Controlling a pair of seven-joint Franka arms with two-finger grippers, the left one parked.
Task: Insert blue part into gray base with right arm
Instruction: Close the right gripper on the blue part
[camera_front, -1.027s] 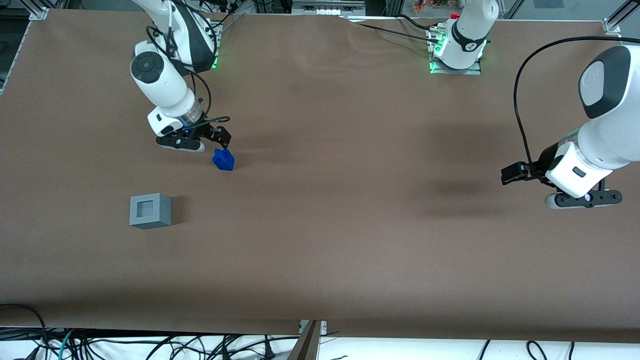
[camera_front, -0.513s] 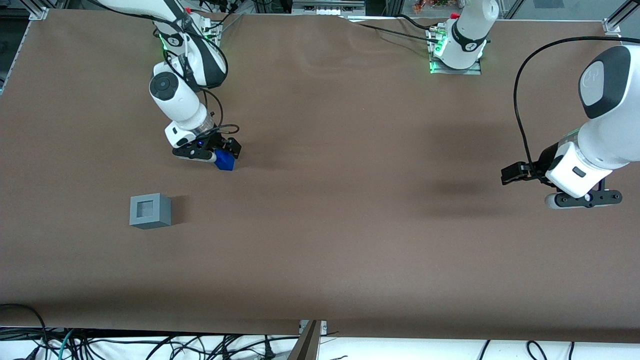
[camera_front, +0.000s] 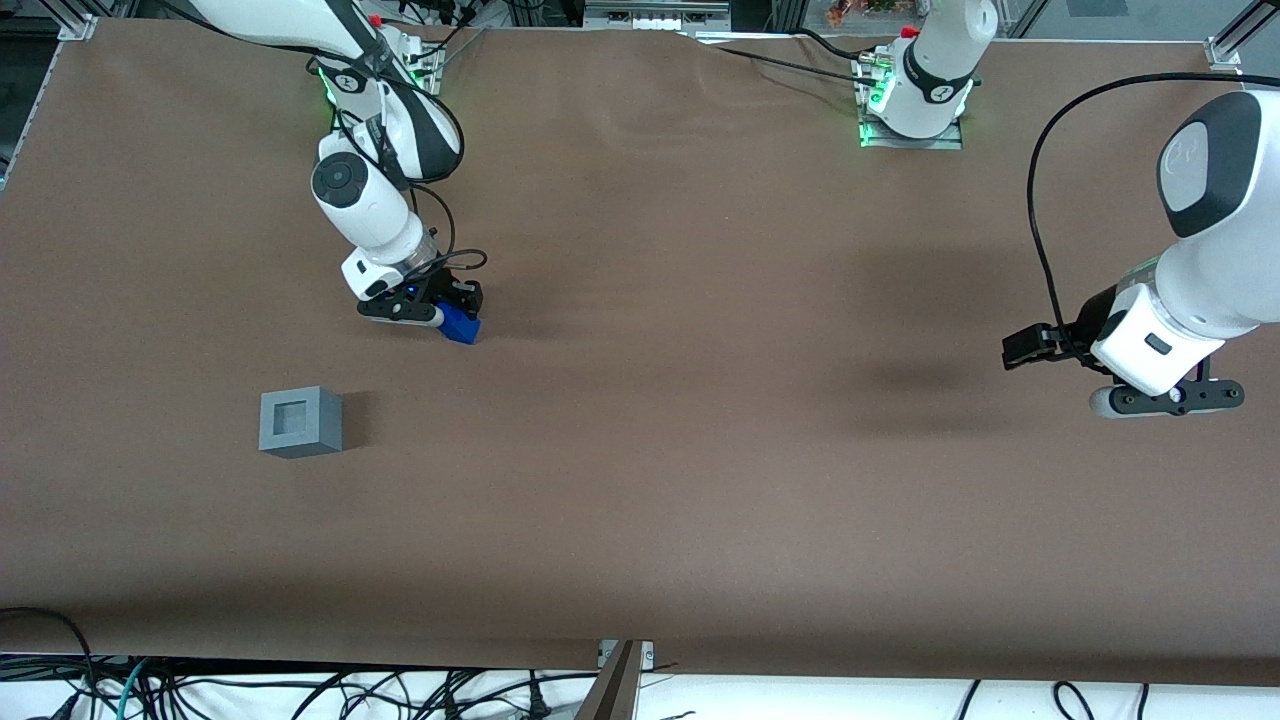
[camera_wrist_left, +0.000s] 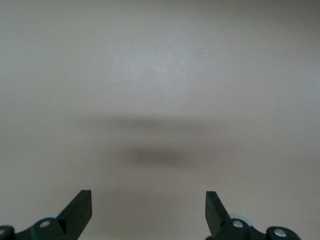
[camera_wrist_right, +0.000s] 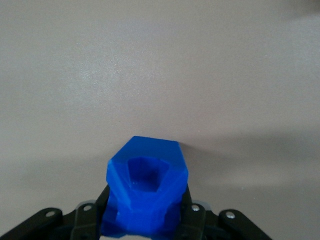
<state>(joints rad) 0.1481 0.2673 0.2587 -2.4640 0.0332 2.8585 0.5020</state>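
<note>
So far only the pickup stage is under way, and even that looks unfinished. The right arm (camera_front: 375, 215) has its end effector (camera_front: 447, 313) down at the blue part (camera_front: 461, 324), which sits on the brown bench (camera_front: 700, 450), farther from the front camera than the gray base (camera_front: 300, 421) and a little toward the parked arm's end from it. In the right wrist view the blue part (camera_wrist_right: 146, 187) fills the space between the two black fingers (camera_wrist_right: 86, 216), with its hollow, many-sided face turned toward the camera; the fingers flank it closely on both sides. Whether they are already clenched on it or only set around it I cannot tell, since the contact faces are hidden by the blue body itself. The part seems to rest on the bench surface, so I judge that it has not been lifted.

The gray base stands upright with its square recess facing up and nothing in it, well apart from the end effector. What remains, by my reading, is most of the job: securing the grip, raising the part, carrying it over toward the base, aligning it with the recess and lowering it in. The orientation of the part in the fingers will matter for that fit, and from here I cannot say whether it is right.
</note>
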